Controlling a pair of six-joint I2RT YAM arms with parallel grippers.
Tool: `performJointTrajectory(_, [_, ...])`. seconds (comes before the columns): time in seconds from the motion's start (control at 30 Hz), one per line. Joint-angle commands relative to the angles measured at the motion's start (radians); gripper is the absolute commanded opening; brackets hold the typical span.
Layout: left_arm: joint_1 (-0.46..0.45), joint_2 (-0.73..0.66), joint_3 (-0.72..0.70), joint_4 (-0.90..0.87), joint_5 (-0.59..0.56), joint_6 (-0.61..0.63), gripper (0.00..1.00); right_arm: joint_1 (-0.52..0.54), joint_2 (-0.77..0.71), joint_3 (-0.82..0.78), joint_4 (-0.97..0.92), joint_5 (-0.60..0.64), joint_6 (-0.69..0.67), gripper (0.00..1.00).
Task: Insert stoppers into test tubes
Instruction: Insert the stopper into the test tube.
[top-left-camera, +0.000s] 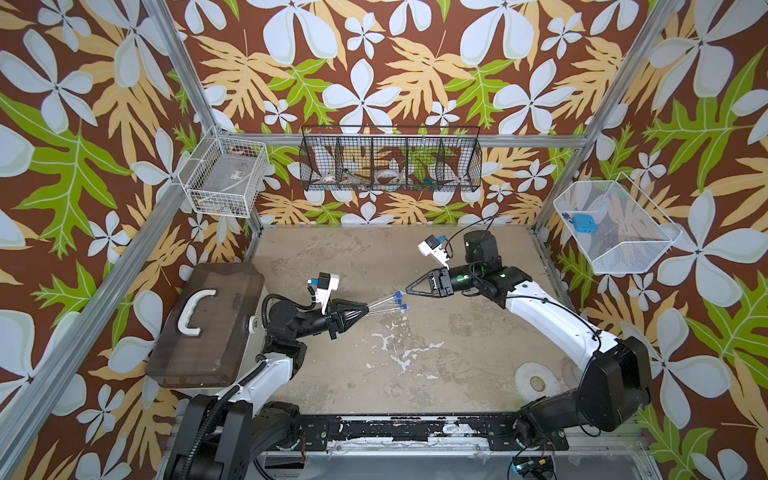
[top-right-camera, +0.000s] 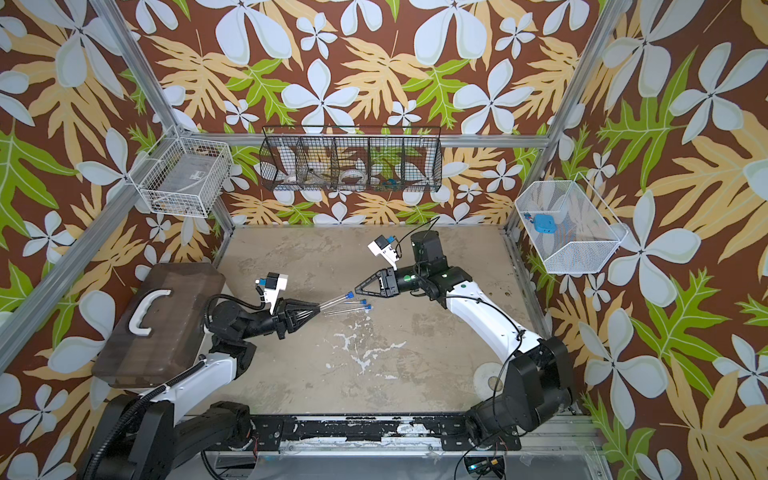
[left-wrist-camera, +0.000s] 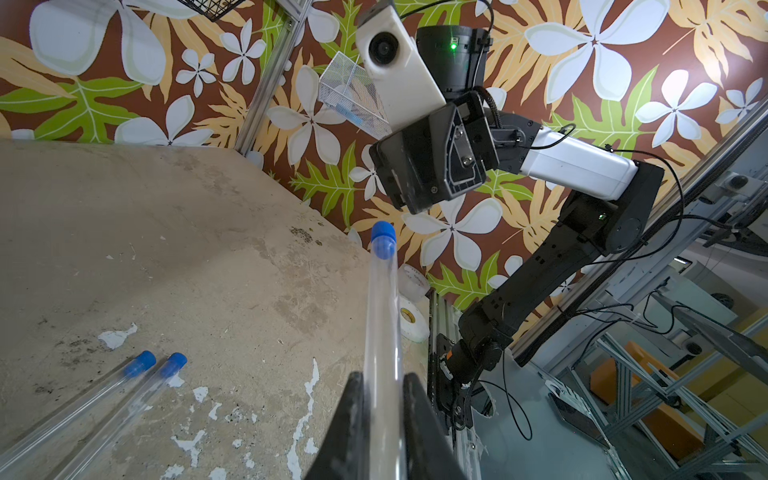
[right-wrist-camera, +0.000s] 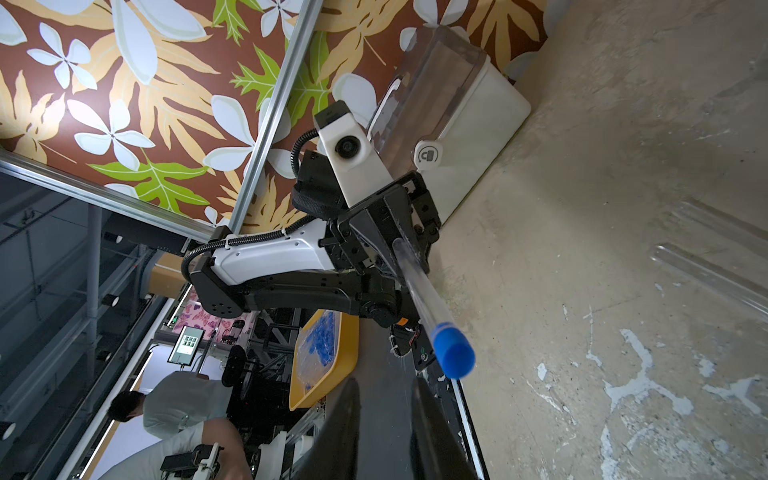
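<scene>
1. With the left gripper, pinching the raised test tube tight between both jaws, low on the glass, and holding it clear of the table.
2. With the right gripper, standing slightly parted and gripping nothing, tips just beside the blue stopper sitting in that tube's mouth.
3. Judging the step as seating this last plug, noting the two other test tubes lying side by side on the table, both already capped with blue stoppers.
4. Doing it well: bracing the glass firmly, pressing straight along the tube's axis rather than sideways, checking the plug for sitting square, then backing away in line to avoid knocking the tip.
5. Finding the seating depth hard to read: probably fully home, but looking through clear glass against the patterned wall.
6. Losing the tube's closed end behind the left jaws in every view; seeing the right jaws only as a dark wedge in both top views, and making out their gap from the right wrist alone.
</scene>
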Motion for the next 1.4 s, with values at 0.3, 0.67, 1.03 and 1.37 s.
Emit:
performJointTrajectory(0.3, [0.000,-0.005,0.003,0.042,0.012,-0.007,0.00,0.014,0.052,0.003,-0.017,0.017,-0.022,0.25])
performJointTrajectory(0.67, [0.000,-0.003,0.000,0.067,0.018,-0.024,0.00,0.026,0.086,0.029,-0.026,0.012,-0.030,0.24])
performJointTrajectory(1.03, [0.000,-0.005,0.000,0.047,0.015,-0.012,0.00,0.015,0.074,0.022,-0.009,0.007,-0.014,0.22])
performJointTrajectory(1.37, [0.000,-0.005,0.001,0.038,0.010,-0.007,0.00,0.052,0.064,0.024,-0.017,-0.004,-0.026,0.23])
